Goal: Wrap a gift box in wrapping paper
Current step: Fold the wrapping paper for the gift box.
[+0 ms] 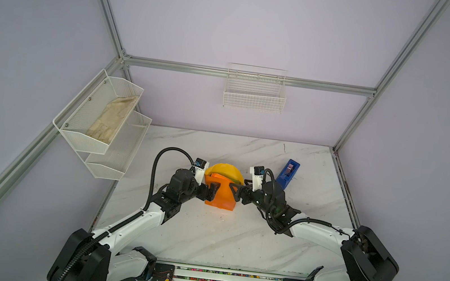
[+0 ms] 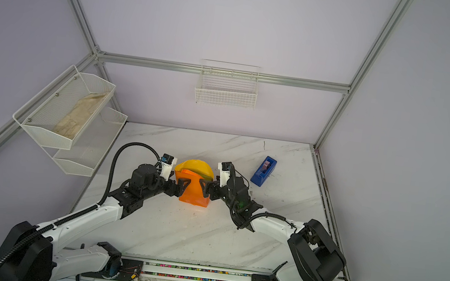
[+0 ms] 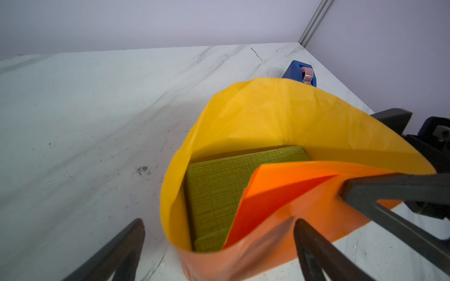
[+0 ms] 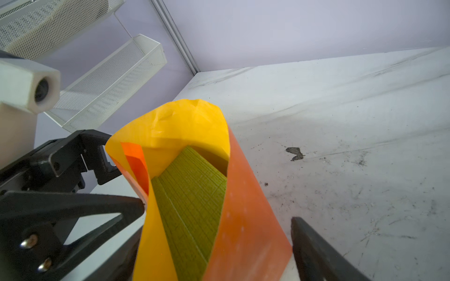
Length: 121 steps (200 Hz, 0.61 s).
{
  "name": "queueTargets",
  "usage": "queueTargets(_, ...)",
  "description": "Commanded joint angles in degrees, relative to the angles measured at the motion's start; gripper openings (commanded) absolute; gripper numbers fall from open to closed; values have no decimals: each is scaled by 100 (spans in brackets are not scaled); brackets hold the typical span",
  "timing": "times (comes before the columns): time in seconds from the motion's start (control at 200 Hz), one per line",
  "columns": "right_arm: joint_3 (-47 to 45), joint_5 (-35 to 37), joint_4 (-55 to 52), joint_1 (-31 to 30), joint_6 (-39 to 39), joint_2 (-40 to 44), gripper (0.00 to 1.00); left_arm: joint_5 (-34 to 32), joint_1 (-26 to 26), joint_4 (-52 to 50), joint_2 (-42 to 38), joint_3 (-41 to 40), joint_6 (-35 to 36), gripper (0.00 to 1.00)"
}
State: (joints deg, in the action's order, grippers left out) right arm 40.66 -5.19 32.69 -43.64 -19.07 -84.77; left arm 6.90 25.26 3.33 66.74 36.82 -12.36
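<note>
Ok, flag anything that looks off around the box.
The wrapping paper stands up in a loose, open funnel around the gift box instead of lying flat on it. The box's green top is uncovered, and one orange flap sags inward. A dark smudge and grit mark the table.

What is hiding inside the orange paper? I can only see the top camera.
Observer: The gift box. The left wrist view shows its olive-green, cross-hatched top.
Operator: Is it all covered up?
Observer: No. In the right wrist view the wrapping paper stands open like a tube around it.
Operator: Is the left gripper squeezing?
Observer: No. The left gripper is open; one finger stands clear of the paper.
</note>
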Motion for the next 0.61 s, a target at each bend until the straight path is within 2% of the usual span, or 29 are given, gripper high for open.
queueTargets(0.0,149,198,-369,-35,-80,-208,85,-94,23,-123,135,593,289,95)
queueTargets(0.22,222,204,-550,-47,-102,-382,84,-316,15,-209,491,745,404,95)
queueTargets(0.315,290,185,-613,-48,-97,-343,84,-295,15,-268,677,814,418,92)
queueTargets(0.6,436,339,-1099,-48,-121,208,85,-252,-28,-79,888,778,247,65)
